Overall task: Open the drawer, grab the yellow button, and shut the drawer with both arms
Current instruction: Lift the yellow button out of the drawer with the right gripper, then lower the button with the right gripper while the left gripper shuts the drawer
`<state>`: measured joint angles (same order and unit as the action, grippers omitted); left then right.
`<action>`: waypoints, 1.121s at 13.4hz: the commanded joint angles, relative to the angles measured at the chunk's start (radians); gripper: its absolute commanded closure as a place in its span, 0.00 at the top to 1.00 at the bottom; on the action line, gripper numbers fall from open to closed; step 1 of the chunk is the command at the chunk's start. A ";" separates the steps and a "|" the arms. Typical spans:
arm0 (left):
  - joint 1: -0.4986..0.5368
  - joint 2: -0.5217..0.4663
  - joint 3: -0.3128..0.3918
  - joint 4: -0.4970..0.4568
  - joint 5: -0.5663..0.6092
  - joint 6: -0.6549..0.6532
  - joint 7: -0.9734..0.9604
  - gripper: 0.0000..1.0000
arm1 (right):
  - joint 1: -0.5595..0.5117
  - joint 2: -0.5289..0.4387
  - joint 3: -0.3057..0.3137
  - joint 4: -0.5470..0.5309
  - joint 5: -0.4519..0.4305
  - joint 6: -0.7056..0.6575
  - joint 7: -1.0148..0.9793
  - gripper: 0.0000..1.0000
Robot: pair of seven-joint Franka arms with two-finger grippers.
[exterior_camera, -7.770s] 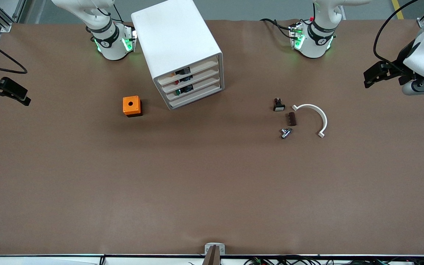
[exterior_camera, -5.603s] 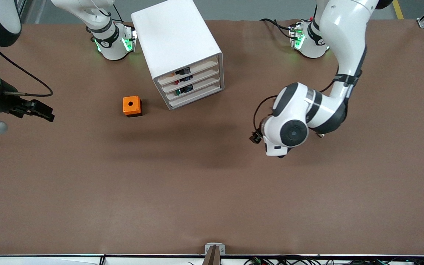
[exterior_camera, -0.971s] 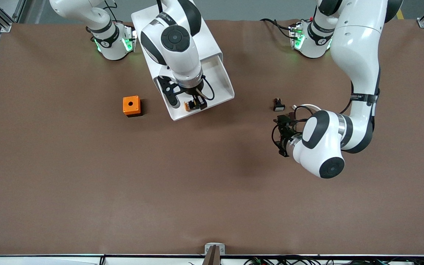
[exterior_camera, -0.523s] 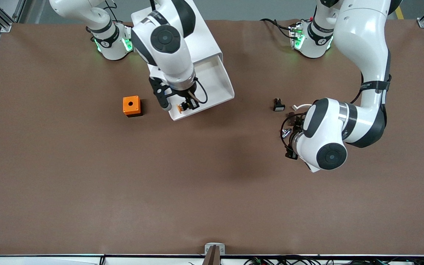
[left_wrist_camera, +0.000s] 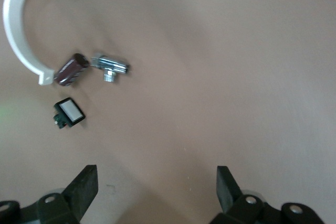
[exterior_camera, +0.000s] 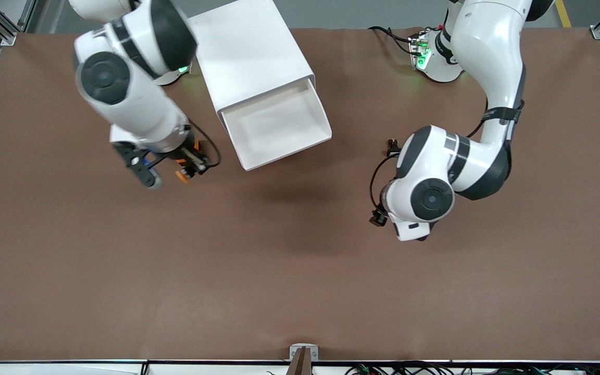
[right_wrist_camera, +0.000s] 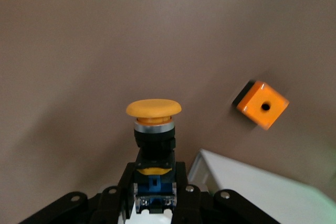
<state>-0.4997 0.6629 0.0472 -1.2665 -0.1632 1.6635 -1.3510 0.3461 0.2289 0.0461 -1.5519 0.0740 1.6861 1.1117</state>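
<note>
Your right gripper [right_wrist_camera: 153,195] has its fingers clamped on the tiny orange-capped, black-bodied push button [right_wrist_camera: 153,129] above the brown table [exterior_camera: 279,271], while the left gripper's [left_wrist_camera: 155,192] fingers stand wide apart, holding nothing, near the small parts on the table.

orange box [right_wrist_camera: 261,105] | white-faced switch [left_wrist_camera: 69,113] | white curved clip [left_wrist_camera: 21,30] | metal fitting [left_wrist_camera: 110,67]

Lighting: even, overhead, moderately bright. The surface [exterior_camera: 300,271] is showing soft, diffuse shadows beneath both arms and at 6 o'clock of the cabinet [exterior_camera: 250,54]. Green glow is spilling around both bases. The right arm [exterior_camera: 133,99] is smearing with motion blur; the orange box [right_wrist_camera: 261,105] is sharp. No glare is showing.
</note>
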 commanded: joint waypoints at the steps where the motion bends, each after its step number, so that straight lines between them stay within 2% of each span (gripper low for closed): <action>1: 0.007 -0.008 -0.024 -0.008 0.022 0.035 0.175 0.99 | -0.177 -0.003 0.020 -0.002 0.001 -0.025 -0.354 0.05; 4: -0.031 -0.006 -0.052 -0.016 0.028 0.076 0.216 0.99 | -0.335 0.039 0.018 -0.007 -0.011 0.019 -0.710 0.05; 6: -0.071 -0.005 -0.059 -0.040 0.027 0.128 0.222 0.99 | -0.428 0.114 0.018 -0.010 -0.011 0.091 -0.905 0.05; 8: -0.101 0.000 -0.096 -0.051 0.018 0.168 0.204 0.99 | -0.495 0.199 0.015 -0.010 -0.017 0.177 -1.068 0.05; 11: -0.169 -0.012 -0.099 -0.054 0.016 0.162 0.140 0.99 | -0.539 0.324 0.014 -0.010 -0.071 0.302 -1.167 0.05; 15: -0.183 -0.020 -0.185 -0.057 0.016 0.150 0.081 1.00 | -0.567 0.447 0.014 -0.011 -0.097 0.406 -1.199 0.05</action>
<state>-0.6848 0.6642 -0.1027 -1.3067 -0.1625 1.8189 -1.2439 -0.1961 0.6379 0.0403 -1.5842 0.0026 2.0782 -0.0720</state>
